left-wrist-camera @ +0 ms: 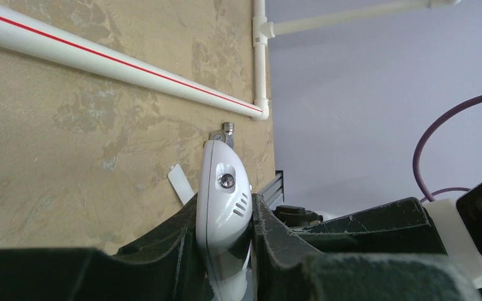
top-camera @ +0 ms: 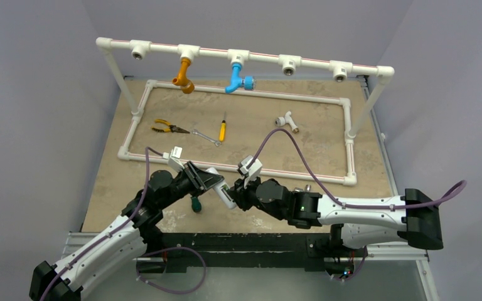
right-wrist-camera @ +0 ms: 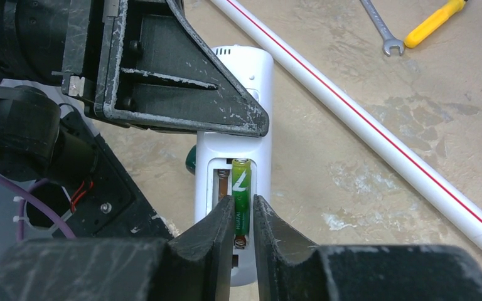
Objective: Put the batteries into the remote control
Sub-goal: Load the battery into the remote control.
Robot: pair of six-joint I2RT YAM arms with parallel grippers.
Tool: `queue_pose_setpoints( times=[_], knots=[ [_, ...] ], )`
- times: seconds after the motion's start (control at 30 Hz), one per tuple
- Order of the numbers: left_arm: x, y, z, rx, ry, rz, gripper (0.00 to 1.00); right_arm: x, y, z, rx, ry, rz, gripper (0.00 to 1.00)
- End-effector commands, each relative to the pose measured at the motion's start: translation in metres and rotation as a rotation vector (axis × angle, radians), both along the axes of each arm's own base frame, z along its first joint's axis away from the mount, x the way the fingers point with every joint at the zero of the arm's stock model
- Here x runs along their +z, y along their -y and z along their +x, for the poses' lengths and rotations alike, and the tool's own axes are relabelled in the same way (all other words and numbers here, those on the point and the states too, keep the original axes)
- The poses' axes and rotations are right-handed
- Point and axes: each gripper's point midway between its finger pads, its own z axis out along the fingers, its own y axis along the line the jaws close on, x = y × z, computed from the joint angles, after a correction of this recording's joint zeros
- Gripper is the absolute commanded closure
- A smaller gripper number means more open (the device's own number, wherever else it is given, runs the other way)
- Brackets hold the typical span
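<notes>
Left claw [left-wrist-camera: 224,199] is clamped on the remote control [left-wrist-camera: 223,188], one finger across the back and the other on the front, holding it over the table [right-wrist-camera: 326,144] with the plain back face up. The battery recess [right-wrist-camera: 221,182] on that back is uncovered. It has one green battery [right-wrist-camera: 241,185] in it, lying lengthwise in the slot on the side away from the left arm; the slot next to it shows a bare metal contact. Right claw [right-wrist-camera: 243,204] sits at the recess end of the remote, its fingers [right-wrist-camera: 216,238] hard up against both sides of the battery's lower half with only a narrow gap between them. I can't tell whether it's gripping or just flanking the battery. A small flat white cover plate [left-wrist-camera: 179,182] lies on the table just beside the remote. The dark green screwdriver handle [right-wrist-camera: 190,162] peeks out from under the remote's edge. The white pipe with a red stripe [right-wrist-camera: 364,119] runs past beyond the remote, and a wrench [right-wrist-camera: 383,31] and a yellow-handled screwdriver [right-wrist-camera: 433,22] lie well beyond that.
</notes>
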Motion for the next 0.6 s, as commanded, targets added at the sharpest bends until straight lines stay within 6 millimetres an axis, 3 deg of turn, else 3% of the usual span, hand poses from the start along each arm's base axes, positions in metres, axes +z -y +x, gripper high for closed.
queue_pose_setpoints(
  times=[0.0, 0.33, 0.57],
  knots=[
    [0.022, 0.005, 0.001, -0.021, 0.058, -0.063, 1.00, 0.007, 0.007, 0.001, -0.029, 0.005, 0.023, 0.82],
    [0.021, 0.007, 0.001, -0.027, 0.055, -0.060, 1.00, 0.014, 0.008, 0.001, -0.023, 0.013, 0.046, 0.77],
    [0.021, 0.010, -0.002, -0.056, 0.054, -0.057, 1.00, 0.039, 0.024, 0.006, -0.049, 0.088, 0.076, 0.65]
  ],
)
